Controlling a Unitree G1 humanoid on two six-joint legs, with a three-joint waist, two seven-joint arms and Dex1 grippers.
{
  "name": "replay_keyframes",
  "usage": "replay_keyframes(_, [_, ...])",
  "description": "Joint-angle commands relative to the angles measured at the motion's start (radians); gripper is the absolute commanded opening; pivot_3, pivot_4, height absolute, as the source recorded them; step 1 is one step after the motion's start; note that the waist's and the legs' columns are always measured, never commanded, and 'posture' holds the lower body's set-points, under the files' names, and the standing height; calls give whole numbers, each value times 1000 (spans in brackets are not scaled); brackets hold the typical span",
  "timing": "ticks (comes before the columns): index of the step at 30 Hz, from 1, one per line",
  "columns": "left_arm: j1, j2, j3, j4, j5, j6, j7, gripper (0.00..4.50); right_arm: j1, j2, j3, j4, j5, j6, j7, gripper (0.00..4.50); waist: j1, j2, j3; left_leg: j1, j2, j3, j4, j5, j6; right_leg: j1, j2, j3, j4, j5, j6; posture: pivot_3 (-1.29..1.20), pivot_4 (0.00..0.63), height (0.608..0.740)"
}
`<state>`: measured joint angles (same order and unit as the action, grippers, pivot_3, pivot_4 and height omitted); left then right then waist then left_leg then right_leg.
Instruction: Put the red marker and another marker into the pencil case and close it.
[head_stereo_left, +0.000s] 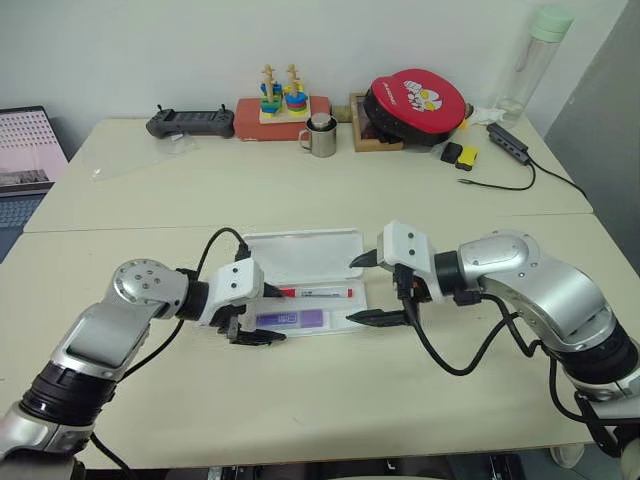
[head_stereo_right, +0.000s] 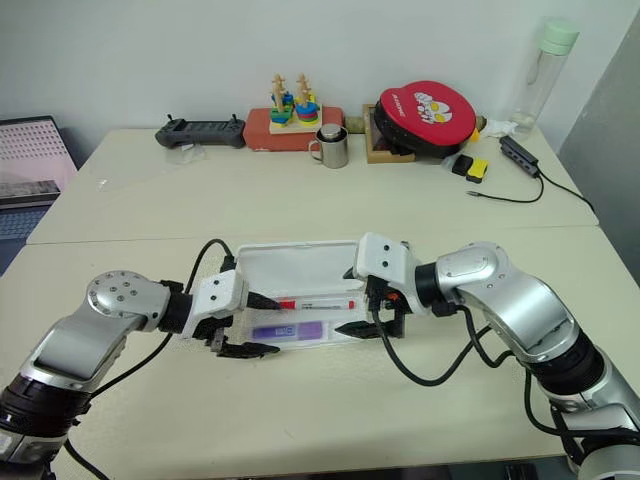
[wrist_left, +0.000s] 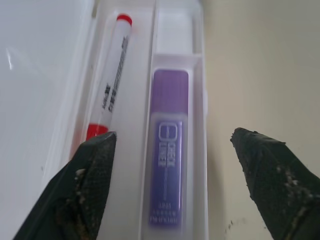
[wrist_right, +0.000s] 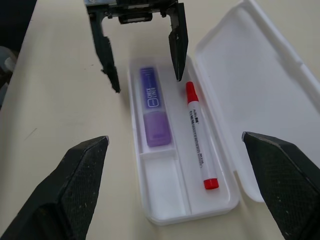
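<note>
The white pencil case (head_stereo_left: 305, 252) lies open in the middle of the near table, lid flat toward the far side. In its tray lie the red marker (head_stereo_left: 318, 293), on the lid side, and the purple marker (head_stereo_left: 290, 318), in the near compartment. My left gripper (head_stereo_left: 270, 313) is open at the case's left end, one finger on each side of the purple marker's (wrist_left: 169, 150) end and not touching it. My right gripper (head_stereo_left: 352, 291) is open at the case's right end, above the tray (wrist_right: 165, 207), holding nothing.
On the far table stand a steel mug (head_stereo_left: 321, 137), a red box with a stacking toy (head_stereo_left: 283, 105), a black controller (head_stereo_left: 190, 123), a red round pad (head_stereo_left: 415, 102), a bottle (head_stereo_left: 535, 60) and a cabled hub (head_stereo_left: 508, 140). A laptop (head_stereo_left: 25, 150) sits far left.
</note>
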<state>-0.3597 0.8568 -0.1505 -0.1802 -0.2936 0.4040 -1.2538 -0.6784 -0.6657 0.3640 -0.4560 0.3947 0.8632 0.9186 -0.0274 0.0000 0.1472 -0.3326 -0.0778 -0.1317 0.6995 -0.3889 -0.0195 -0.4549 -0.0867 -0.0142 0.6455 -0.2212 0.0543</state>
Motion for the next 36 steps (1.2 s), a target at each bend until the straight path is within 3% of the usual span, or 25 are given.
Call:
replay_keyframes(1, [-75,-110,124,-69,-160,91,106,4487,-23,39,-52,84,-75,40,-139,4500,2,-2,0,0,0,0,0,0,0,0,0,0,0,0,0,0,150,740])
replay_keyframes(7, [-153,-322,186,-95,-250,171,335,4487,-72,175,-140,291,-196,186,-434,4500,-1,-3,-1,0,0,0,2,0,0,0,0,1,1,0,0,0,150,740])
replay_keyframes(12, [-160,-373,137,-80,-191,145,401,4487,-89,284,-236,450,-254,173,-604,4500,-5,-3,-1,1,0,1,2,0,0,0,0,2,2,0,0,0,150,740])
replay_keyframes(17, [-169,-389,111,-57,-157,117,424,4487,-79,350,-227,549,-291,147,-654,4500,-6,-3,-1,1,0,2,2,0,0,0,0,2,2,0,0,0,150,740])
replay_keyframes(21, [-174,-388,111,-48,-159,116,423,4500,-80,400,-243,600,-295,117,-667,3717,-9,-3,-1,1,0,3,2,0,0,0,0,2,2,0,0,0,150,740])
replay_keyframes(24, [-169,-380,109,-50,-153,117,421,4500,-86,419,-250,625,-299,100,-670,2740,-9,-2,-1,1,0,3,2,0,0,0,0,2,2,0,0,0,150,740])
replay_keyframes(31, [-163,-367,111,-47,-147,108,407,4500,-98,422,-259,657,-305,68,-671,933,-9,-2,-1,1,0,2,2,0,0,0,0,2,2,0,0,0,150,740])
replay_keyframes(34, [-172,-370,109,-32,-143,99,403,4500,-99,413,-272,641,-299,58,-663,265,-9,-2,-1,1,0,2,2,0,0,0,0,2,2,0,0,0,150,740])
replay_keyframes(36, [-179,-372,102,-27,-141,92,397,4500,-100,396,-289,610,-282,30,-636,267,-9,-2,-1,1,0,2,2,0,0,0,0,2,2,0,0,0,150,740])
